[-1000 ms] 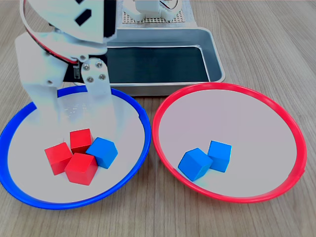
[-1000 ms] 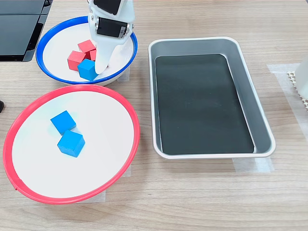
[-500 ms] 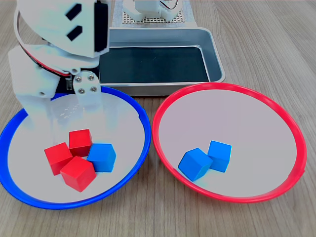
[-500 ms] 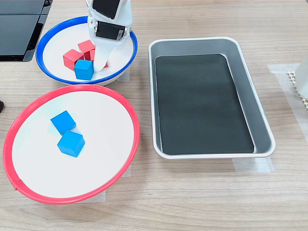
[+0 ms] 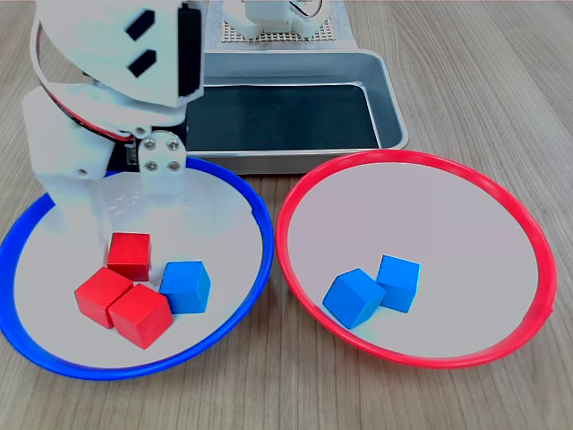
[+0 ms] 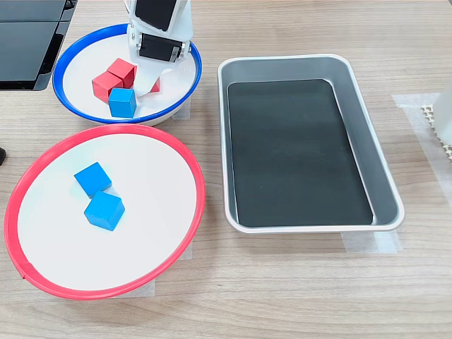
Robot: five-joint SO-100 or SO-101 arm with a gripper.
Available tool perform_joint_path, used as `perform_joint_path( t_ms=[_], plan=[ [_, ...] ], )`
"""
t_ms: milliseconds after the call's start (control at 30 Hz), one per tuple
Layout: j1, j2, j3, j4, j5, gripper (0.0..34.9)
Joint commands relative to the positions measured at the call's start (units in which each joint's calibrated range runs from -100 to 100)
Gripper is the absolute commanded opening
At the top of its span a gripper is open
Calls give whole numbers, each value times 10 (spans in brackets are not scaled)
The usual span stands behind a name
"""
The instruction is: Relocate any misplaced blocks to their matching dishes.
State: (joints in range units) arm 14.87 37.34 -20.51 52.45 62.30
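While my hand (image 5: 121, 210) hangs low over the blue-rimmed plate (image 5: 255, 215), its fingers stand apart, gripping nothing. Three red blocks (image 5: 130, 255) and one blue block (image 5: 186, 287) cluster in that plate (the blue touching a red). Two blue blocks (image 5: 398, 282) lie touching in the red-rimmed plate (image 5: 501, 202) beside it.

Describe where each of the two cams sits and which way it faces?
First exterior view: raised above the table's front, facing the arm's base; blue-rimmed round plate left, red-rimmed round plate right, white arm over the blue one.
Second exterior view: high, looking down from the side; rectangular grey metal tray right, arm top left.
Shared: both plates, all cubes, tray, arm.
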Motion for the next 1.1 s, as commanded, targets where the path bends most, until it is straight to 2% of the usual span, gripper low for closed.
perform_joint_path(
  t_ms=[0,533,1067],
  plan=[
    [-11,-53,8,12,-15,3],
    [-74,-175,-7,90,-76,3],
    [-243,-179,33,79,-189,3]
  ],
)
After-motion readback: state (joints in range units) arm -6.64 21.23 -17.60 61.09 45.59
